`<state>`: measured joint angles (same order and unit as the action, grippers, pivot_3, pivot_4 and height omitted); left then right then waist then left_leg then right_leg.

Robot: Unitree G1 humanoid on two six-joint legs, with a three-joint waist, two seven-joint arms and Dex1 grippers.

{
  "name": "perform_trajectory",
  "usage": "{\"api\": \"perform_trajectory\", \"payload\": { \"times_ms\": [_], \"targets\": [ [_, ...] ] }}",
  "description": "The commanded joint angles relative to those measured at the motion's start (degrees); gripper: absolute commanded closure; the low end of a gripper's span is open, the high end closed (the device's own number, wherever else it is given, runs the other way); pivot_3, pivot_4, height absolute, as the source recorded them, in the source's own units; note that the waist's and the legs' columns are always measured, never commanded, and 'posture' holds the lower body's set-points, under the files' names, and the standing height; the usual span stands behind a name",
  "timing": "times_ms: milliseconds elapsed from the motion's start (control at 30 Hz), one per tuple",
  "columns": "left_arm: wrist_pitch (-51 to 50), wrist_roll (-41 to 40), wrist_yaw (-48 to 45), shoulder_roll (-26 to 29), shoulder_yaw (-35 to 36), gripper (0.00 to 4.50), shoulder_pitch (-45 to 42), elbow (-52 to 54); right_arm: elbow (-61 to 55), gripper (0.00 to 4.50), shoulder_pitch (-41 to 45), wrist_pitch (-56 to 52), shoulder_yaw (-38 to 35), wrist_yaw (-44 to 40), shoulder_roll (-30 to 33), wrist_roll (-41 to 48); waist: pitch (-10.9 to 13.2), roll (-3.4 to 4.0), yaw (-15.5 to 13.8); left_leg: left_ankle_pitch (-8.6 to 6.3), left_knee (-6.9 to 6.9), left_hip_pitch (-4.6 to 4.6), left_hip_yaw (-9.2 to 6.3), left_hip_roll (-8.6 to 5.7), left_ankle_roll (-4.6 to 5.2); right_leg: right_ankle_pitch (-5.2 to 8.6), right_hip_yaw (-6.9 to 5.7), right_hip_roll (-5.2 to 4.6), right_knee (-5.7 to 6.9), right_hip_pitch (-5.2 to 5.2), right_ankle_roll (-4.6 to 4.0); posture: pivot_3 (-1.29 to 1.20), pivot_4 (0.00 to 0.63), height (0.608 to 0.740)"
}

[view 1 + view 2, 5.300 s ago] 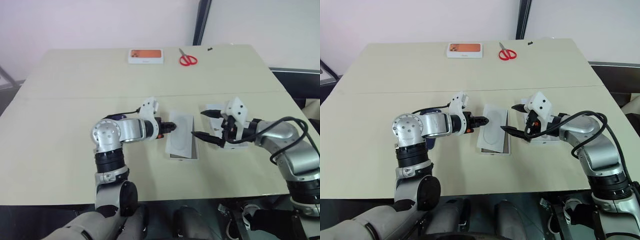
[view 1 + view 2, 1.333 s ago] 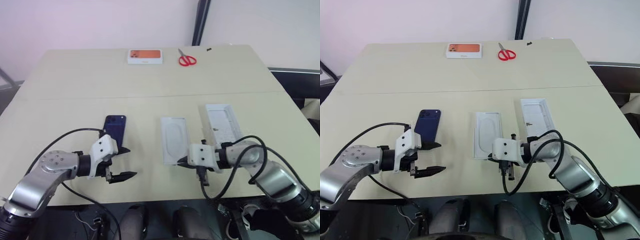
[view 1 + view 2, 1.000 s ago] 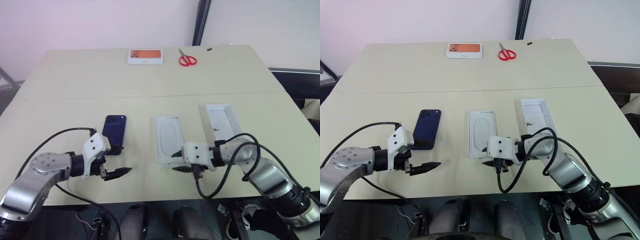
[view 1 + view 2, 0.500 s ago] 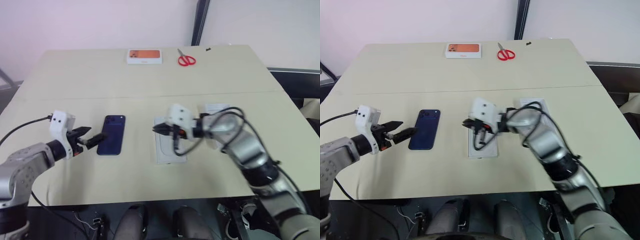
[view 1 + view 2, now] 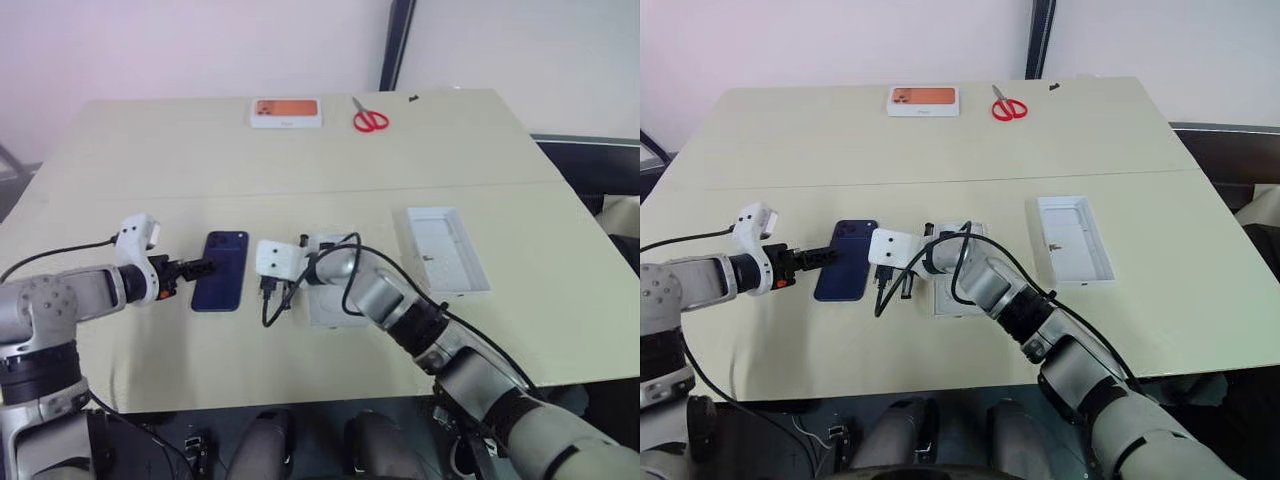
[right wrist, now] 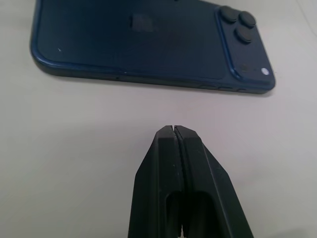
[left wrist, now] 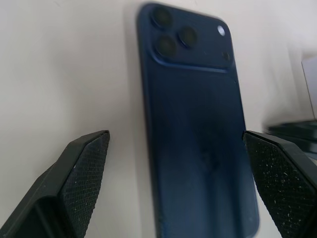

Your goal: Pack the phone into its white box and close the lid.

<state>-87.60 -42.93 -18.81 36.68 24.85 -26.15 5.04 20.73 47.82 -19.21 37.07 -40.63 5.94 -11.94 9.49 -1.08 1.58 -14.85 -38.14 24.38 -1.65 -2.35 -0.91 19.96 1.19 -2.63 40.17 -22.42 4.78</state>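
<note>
The dark navy phone [image 5: 221,284] lies back up on the table, camera cluster at its far end. My left gripper [image 5: 200,268] stands open at the phone's left edge; in the left wrist view its fingers [image 7: 84,163] flank the phone [image 7: 198,129]. My right gripper [image 6: 176,130] is shut and empty, its tips a short way from the phone's right long edge [image 6: 148,79]. The white box [image 5: 323,308] lies mostly hidden under my right forearm. The lid [image 5: 447,262] rests open side up to the right.
A white box with an orange picture [image 5: 287,112] and red scissors [image 5: 370,118] lie near the table's far edge. Cables [image 5: 270,305] hang from my right wrist between the phone and the white box.
My right gripper shut, and its arm swung left across the white box to the phone's right side. My left gripper came up from the near edge to the phone's left edge.
</note>
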Motion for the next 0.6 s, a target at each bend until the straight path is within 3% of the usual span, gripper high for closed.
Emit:
{"api": "perform_trajectory", "payload": {
  "times_ms": [33, 267, 600],
  "targets": [
    [-4.48, -0.45, -1.08, -1.38, -2.48, 0.0, 0.13, -0.53, 1.63, 4.47, 1.74, 2.68, 0.32, 0.93, -2.68, -1.8, -0.01, 0.01, 0.13, 0.01, 0.0, 0.0, 0.0, 0.0, -0.01, 0.0, 0.0, 0.0, 0.0, 0.0, 0.0, 0.0, 0.15, 0.74],
    [-4.9, -2.66, 0.24, -6.4, -2.3, 0.0, 0.01, 0.1, 3.2, 4.47, 1.4, 4.54, -0.46, 1.28, -4.53, -3.77, -0.08, 0.07, -0.64, 0.0, 0.02, -0.27, -0.02, -0.04, -0.02, 0.0, 0.0, -0.03, -0.02, 0.11, 0.0, 0.0, 0.15, 0.74],
    [-4.9, -7.09, 5.04, -12.22, 3.79, 0.0, -2.79, -3.29, 3.09, 4.47, 0.41, 4.62, -1.03, 1.08, -4.93, -4.51, -0.14, 0.05, -0.97, 0.0, 0.01, -0.32, -0.07, -0.07, -0.02, 0.0, -0.01, -0.05, -0.03, 0.17, 0.0, 0.0, 0.15, 0.74]
  ]
}}
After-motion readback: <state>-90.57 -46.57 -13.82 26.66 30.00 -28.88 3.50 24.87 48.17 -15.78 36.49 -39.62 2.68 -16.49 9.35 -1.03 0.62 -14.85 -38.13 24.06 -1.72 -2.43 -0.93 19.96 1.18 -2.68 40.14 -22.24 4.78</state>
